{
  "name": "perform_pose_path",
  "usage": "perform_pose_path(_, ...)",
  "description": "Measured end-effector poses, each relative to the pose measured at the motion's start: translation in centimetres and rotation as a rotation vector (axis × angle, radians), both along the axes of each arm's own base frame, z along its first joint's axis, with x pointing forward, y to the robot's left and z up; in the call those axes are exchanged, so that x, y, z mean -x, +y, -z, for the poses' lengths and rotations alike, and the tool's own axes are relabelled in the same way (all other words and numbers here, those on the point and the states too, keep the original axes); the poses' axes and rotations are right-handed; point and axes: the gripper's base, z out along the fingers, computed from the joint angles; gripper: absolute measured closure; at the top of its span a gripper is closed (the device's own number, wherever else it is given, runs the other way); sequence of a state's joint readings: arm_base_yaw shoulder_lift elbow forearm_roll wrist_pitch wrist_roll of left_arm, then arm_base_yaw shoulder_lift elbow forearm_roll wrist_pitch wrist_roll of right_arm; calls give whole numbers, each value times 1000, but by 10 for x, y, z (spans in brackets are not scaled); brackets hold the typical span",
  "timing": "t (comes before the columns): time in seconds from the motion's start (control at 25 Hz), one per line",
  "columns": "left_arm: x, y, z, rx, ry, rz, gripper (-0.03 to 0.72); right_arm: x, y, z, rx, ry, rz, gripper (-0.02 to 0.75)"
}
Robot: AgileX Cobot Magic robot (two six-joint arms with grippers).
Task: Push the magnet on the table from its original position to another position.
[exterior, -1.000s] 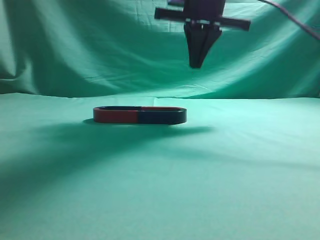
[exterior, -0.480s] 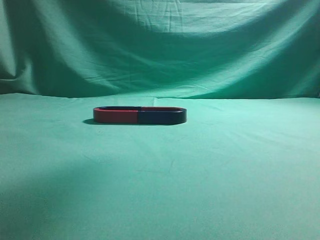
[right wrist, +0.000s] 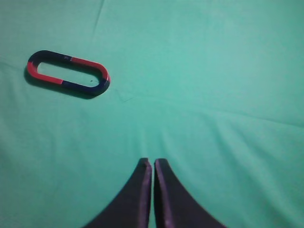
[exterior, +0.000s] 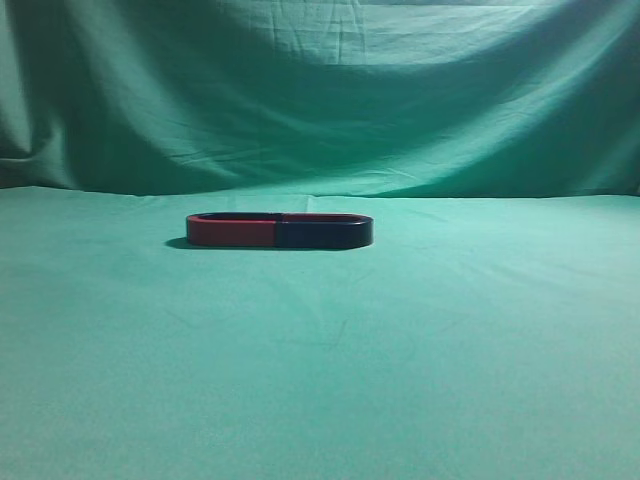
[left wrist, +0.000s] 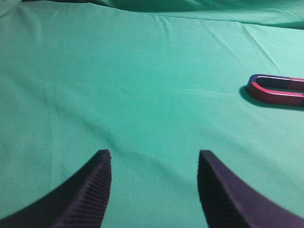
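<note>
The magnet [exterior: 279, 231] is a flat oval ring, half red and half dark blue, lying on the green cloth left of centre in the exterior view. Neither gripper shows in that view. In the right wrist view the magnet [right wrist: 69, 73] lies at the upper left, well away from my right gripper [right wrist: 152, 162], which is shut and empty above bare cloth. In the left wrist view only one end of the magnet shows at the right edge. My left gripper [left wrist: 154, 154] is open and empty, far from it.
A green cloth [exterior: 400, 350] covers the table and hangs as a backdrop [exterior: 330, 90] behind it. Nothing else stands on the cloth.
A shut gripper hung at the top of the exterior view one second ago; it has risen out of that view. The magnet has not moved.
</note>
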State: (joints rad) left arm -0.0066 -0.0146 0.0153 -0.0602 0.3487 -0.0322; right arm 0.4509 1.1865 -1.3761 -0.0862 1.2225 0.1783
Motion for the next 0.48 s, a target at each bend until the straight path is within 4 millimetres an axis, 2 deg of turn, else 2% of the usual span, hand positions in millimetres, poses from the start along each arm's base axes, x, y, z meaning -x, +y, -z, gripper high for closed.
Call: perform_pose_path(0.48,0,0,0,0,0,0,316,106,-50,24,-123,-251,-15,738)
